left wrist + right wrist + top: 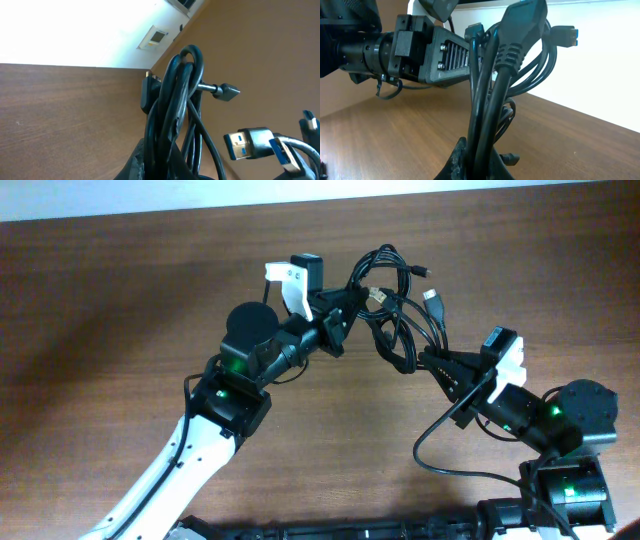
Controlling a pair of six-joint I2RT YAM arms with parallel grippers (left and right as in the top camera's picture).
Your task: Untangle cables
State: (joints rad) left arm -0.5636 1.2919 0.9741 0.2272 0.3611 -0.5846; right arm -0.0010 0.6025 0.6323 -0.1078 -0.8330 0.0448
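Note:
The cables (392,305) are a bundle of thin black cords with plug ends, held above the brown table between both arms. My left gripper (350,308) is shut on the bundle's left side; in the left wrist view the cords (172,105) rise from between its fingers (162,167), with a blue USB plug (250,144) to the right. My right gripper (428,362) is shut on the bundle's lower right; in the right wrist view the cords (487,100) stand up from its fingers (476,162), with a large black plug (520,25) on top.
The wooden table (120,310) lies under both arms. The right arm's own thicker black wire (440,445) loops over the table near its base. The left arm's body (405,50) shows close behind the bundle in the right wrist view.

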